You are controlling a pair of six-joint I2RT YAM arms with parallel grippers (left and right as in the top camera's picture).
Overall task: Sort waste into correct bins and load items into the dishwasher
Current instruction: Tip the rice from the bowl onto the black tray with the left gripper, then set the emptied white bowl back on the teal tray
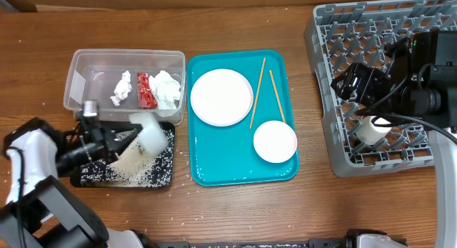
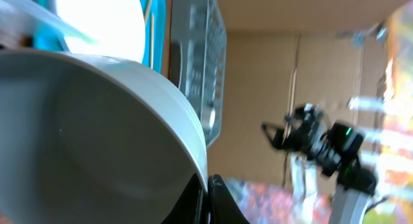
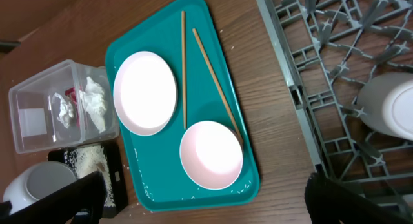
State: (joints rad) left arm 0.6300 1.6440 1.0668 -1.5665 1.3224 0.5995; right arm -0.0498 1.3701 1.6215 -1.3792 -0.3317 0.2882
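From above, the left claw [image 1: 131,139] is clamped on the rim of the grey bowl [image 1: 151,134], which is tipped over the black tray [image 1: 166,178] of rice [image 1: 133,168] at the lower left, below the clear tub [image 1: 78,76]. The right wrist view shows the right claw [image 3: 203,195], its fingers wide apart. It sits to the right of the teal tray [image 3: 158,166] holding the plate [image 3: 145,91], chopsticks [image 3: 183,69] and white bowl [image 3: 211,154], above the rack [image 3: 289,69] at the upper right.
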